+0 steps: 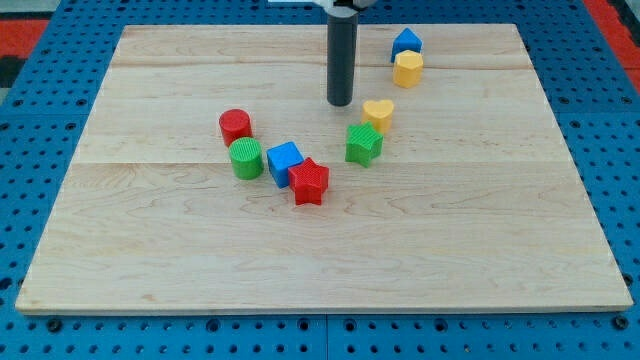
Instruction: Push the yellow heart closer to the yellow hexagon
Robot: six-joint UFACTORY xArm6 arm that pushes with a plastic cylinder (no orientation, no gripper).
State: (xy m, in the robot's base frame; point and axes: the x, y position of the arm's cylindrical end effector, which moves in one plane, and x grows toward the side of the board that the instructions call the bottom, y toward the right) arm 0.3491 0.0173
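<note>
The yellow heart [378, 112] lies on the wooden board just right of centre, touching the green star [364, 144] below it. The yellow hexagon [408, 69] stands up and to the right of the heart, with a gap between them, and touches a blue block [406, 43] above it. My tip [340, 103] rests on the board just left of the heart, a small gap apart.
A red cylinder [235, 125], a green cylinder [246, 159], a blue cube [285, 162] and a red star [309, 182] form a curved row left of centre. The board [500, 250] ends in blue pegboard on all sides.
</note>
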